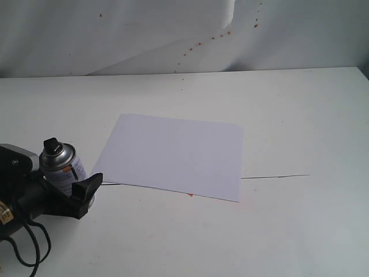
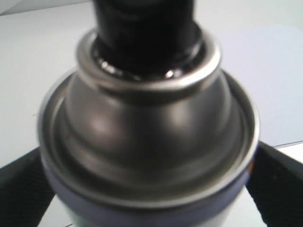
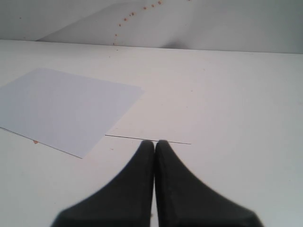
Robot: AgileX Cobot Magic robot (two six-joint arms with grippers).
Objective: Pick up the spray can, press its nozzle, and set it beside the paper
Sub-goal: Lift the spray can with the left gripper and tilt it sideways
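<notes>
Likely lab test bench: bare white table (image 3: 236, 94), white backdrop sheet (image 3: 227, 23) with orange specks (image 3: 129, 19) far beyond right fingertips (image 3: 144, 158), thin black line (image 3: 125, 137) just ahead of them.

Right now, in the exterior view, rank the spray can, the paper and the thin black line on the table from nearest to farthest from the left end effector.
1. The spray can, between the fingers of the left end effector, front left.
2. The paper, lying flat just right of the can.
3. The black line, past the paper's right edge.
</notes>
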